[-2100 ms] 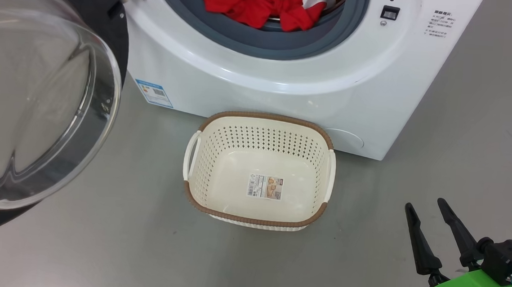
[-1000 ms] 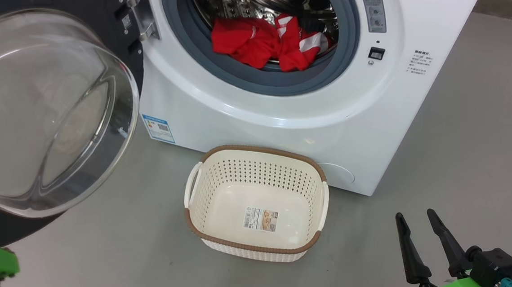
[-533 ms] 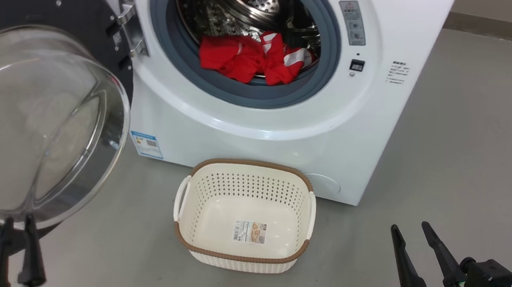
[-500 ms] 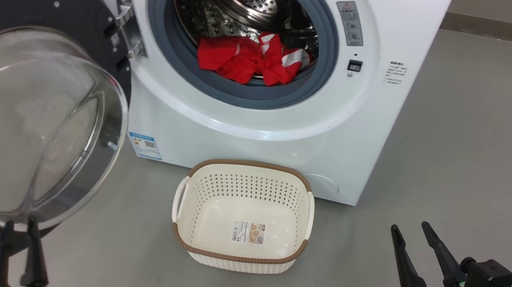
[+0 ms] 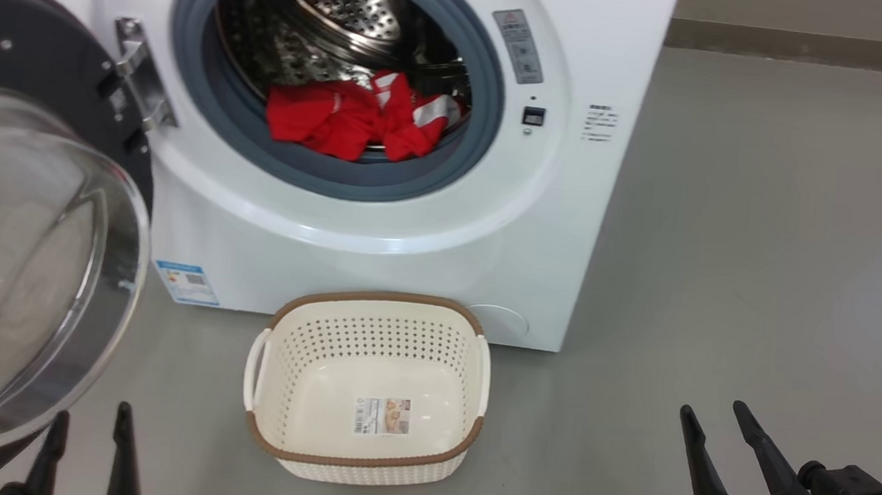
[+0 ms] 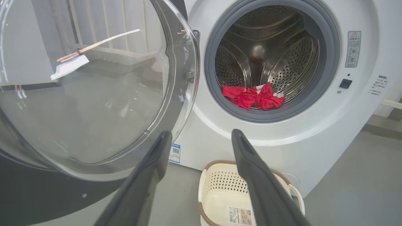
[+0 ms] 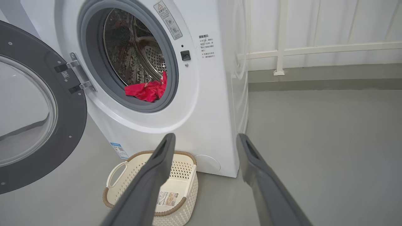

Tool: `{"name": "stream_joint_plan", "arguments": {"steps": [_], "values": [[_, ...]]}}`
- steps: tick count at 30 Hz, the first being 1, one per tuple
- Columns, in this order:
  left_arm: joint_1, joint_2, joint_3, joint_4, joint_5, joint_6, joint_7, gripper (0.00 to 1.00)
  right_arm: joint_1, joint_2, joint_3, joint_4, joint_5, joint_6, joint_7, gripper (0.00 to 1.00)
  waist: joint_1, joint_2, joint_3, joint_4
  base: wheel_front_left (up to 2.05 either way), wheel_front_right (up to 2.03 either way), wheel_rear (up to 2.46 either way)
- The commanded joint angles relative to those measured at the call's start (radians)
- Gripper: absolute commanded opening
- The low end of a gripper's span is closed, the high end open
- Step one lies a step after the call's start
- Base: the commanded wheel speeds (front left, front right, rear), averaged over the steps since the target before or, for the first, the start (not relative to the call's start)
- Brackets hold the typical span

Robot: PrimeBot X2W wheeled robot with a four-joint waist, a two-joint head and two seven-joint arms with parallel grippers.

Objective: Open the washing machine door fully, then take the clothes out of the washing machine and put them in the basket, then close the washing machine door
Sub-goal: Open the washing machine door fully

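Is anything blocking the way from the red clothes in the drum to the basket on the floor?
Nothing visible does. The bright red clothes lie at the drum's open mouth, the black-rimmed round glass door is swung aside, and the empty cream perforated basket stands on the floor below the opening.

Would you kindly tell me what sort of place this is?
Probably a laundry area, perhaps a test space: a front-loading washing machine, a basket on bare grey floor, a white railing behind.

- I've got the washing machine door standing wide on the left, glass bulging toward me.
- The washing machine mouth is unblocked, with the basket on the floor just below.
- Right side is open floor.
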Motion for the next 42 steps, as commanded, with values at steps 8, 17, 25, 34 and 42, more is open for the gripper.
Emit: {"name": "stream_joint_plan", "arguments": {"steps": [8,17,25,34,42], "values": [[0.011,0.024,-0.052,-0.063,-0.032,-0.005,-0.005,1.0,-0.021,-0.019,-0.002,-0.023,-0.006,0.0,-0.012,1.0,0.0,0.0,0.003,-0.108,0.0,0.0,0.0],[0.018,0.038,-0.134,-0.091,-0.069,-0.005,-0.005,1.0,-0.025,-0.025,-0.035,-0.029,-0.007,0.0,-0.012,1.0,0.0,0.0,0.019,-0.18,0.0,0.0,0.0],[0.01,0.049,-0.174,-0.111,-0.092,-0.005,-0.005,1.0,-0.03,-0.028,-0.053,-0.036,-0.008,0.0,-0.012,1.0,0.0,0.0,0.034,-0.227,0.0,0.0,0.0],[0.0,0.05,-0.201,-0.114,-0.099,-0.005,-0.005,1.0,-0.029,-0.026,-0.07,-0.038,-0.008,0.0,-0.012,1.0,0.0,0.0,0.042,-0.244,0.0,0.0,0.0],[0.001,0.05,-0.203,-0.111,-0.103,-0.005,-0.005,1.0,-0.03,-0.024,-0.072,-0.039,-0.01,0.0,-0.012,1.0,0.0,0.0,0.037,-0.242,0.0,0.0,0.0]]}}
